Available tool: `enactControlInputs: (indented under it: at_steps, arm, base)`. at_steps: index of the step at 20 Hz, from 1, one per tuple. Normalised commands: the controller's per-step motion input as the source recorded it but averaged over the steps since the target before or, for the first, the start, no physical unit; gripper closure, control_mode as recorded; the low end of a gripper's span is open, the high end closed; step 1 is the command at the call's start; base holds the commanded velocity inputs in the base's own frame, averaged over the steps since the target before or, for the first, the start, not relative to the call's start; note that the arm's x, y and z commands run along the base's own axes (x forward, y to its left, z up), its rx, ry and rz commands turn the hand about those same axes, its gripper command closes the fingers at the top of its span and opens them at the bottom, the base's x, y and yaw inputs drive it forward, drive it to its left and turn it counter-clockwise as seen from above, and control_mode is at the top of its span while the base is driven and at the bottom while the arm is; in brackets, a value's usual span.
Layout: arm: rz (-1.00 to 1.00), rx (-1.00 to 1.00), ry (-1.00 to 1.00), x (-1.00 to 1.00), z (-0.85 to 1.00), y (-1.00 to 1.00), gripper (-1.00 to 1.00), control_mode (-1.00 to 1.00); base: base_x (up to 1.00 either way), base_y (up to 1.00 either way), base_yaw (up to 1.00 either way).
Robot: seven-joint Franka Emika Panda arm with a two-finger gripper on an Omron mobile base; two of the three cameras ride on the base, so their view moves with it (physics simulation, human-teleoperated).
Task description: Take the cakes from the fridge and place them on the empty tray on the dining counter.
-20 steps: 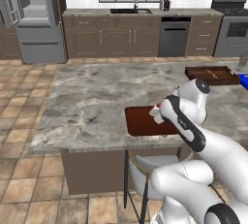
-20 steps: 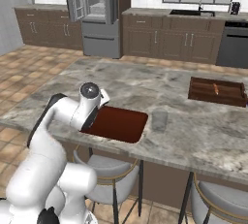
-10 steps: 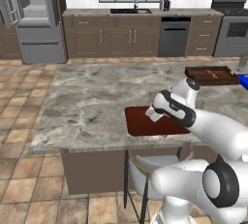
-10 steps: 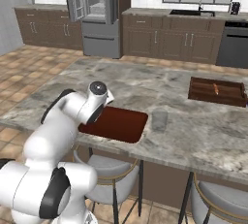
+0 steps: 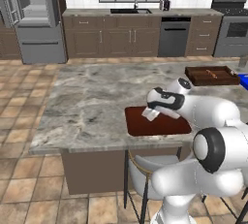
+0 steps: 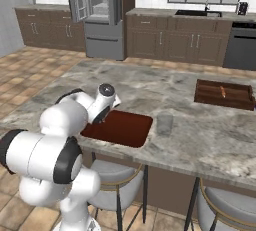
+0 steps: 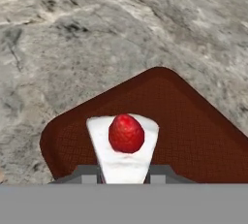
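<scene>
The white cake (image 7: 123,150), a wedge topped with a red berry, is pinched between the gripper (image 7: 124,174) fingers and is held over the near-left part of the empty tray (image 7: 193,131), close above its reddish-brown floor. Whether the wedge already touches the tray cannot be told. In the left base view the same white cake (image 5: 150,114) is seen at the end of the arm, above the tray's (image 5: 160,126) left end. The tray lies near the front edge of the dining counter (image 5: 92,106). No second cake is seen on the tray. The fridge (image 5: 31,17) stands well apart at the back of the kitchen, one door swung open.

The step in hand is judged to be the set-down of this piece. If the jaws are parted while the wedge hangs above the floor, it could be tipped onto its side or its berry could be knocked loose. Because the piece is held close to the rounded corner, it could be landed on the low rim and left tilted, or slid onto the stone. A clear glass (image 6: 164,123) just beside the tray's far end could be struck on a wide swing.
</scene>
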Motion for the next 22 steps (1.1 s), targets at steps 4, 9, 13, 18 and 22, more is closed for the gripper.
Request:
enactControlInputs:
  at_steps: [4,9,13,18,22]
  arm:
    - [0.03,0.0,0.0,0.38,-0.41,0.0,1.0,-1.0]
    - [0.02,0.0,0.0,0.31,-0.44,0.0,1.0,-1.0]
    - [0.01,0.0,0.0,0.35,-0.36,0.0,1.0,-1.0]
    - [0.01,0.0,0.0,0.38,-0.29,0.0,1.0,-1.0]
    - [0.01,0.0,0.0,0.39,-0.28,0.0,1.0,-1.0]
  base:
    - [0.0,0.0,0.0]
    - [0.0,0.0,0.0]
    - [0.0,0.0,0.0]
    - [0.0,0.0,0.0]
    - [0.0,0.0,0.0]
